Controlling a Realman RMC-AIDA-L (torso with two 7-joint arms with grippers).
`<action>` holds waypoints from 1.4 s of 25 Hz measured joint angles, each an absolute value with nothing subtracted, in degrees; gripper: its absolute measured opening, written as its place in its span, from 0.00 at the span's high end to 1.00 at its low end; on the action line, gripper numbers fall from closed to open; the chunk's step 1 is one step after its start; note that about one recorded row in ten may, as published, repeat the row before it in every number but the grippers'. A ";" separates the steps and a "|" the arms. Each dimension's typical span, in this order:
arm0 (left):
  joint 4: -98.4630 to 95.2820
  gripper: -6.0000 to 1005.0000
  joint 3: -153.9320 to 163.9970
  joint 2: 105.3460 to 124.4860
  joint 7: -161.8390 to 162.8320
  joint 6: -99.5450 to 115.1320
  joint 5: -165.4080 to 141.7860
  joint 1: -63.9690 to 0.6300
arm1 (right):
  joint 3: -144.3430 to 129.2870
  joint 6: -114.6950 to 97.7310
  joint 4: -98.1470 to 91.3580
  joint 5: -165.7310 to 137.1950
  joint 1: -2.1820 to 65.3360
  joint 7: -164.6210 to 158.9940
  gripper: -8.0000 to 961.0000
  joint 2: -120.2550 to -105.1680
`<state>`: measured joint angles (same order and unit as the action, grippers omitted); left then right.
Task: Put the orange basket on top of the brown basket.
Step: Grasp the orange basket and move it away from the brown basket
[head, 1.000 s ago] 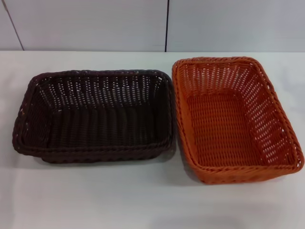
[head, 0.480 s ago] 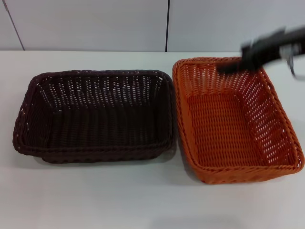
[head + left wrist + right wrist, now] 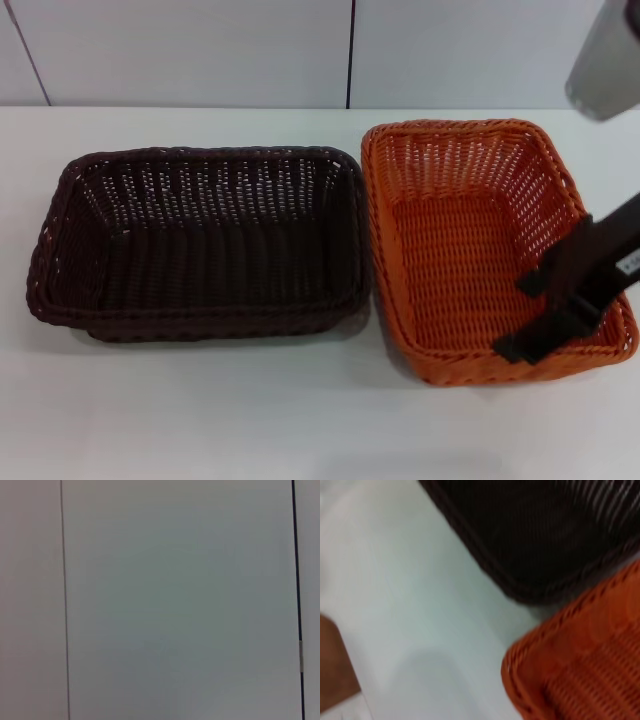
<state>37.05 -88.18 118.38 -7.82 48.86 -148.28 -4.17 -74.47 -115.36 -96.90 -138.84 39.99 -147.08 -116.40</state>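
Both baskets' (image 3: 200,240) (image 3: 470,250) long axes cross.

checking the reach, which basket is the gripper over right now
The orange basket: the right gripper hangs over its near right corner. The brown basket sits apart, untouched.

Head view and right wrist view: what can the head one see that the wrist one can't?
Only the head view shows the right gripper, its dark fingers spread over the near right corner of the orange basket, both baskets whole, and the wall behind. Only the right wrist view shows a brown patch past the table's edge. Both show the orange basket beside the brown basket on the white table. The left gripper appears in neither.
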 joint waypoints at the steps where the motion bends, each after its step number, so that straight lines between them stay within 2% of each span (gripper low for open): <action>1: 36.95 0.22 -88.18 118.38 -7.81 48.84 -148.24 -4.34 | -75.26 -115.47 -96.19 -140.16 40.10 -146.61 0.18 -116.68; 3: 36.64 0.22 -88.18 118.37 -7.80 48.68 -148.22 -4.83 | -77.27 -115.42 -93.93 -144.06 40.73 -144.98 0.18 -117.78; 6: 36.50 0.22 -88.18 118.37 -7.79 48.55 -148.20 -5.15 | -78.55 -114.98 -92.26 -145.56 41.34 -144.01 0.18 -118.29; 15: 35.97 0.22 -88.15 118.33 -7.46 47.67 -148.18 -5.53 | -83.37 -109.91 -83.82 -148.39 44.10 -142.72 0.18 -118.48; 22: 34.16 0.22 -88.50 118.07 -4.33 47.64 -148.19 -5.88 | -87.63 -104.64 -75.37 -149.24 45.78 -142.41 0.25 -118.79; 33: 32.35 0.22 -89.34 118.03 -4.11 48.10 -148.43 -7.36 | -89.78 -102.61 -73.51 -151.85 46.35 -143.55 0.35 -118.89; 35: 31.59 0.22 -89.38 118.01 -4.10 48.14 -148.46 -7.95 | -89.77 -102.21 -73.57 -151.96 46.32 -143.87 0.44 -118.90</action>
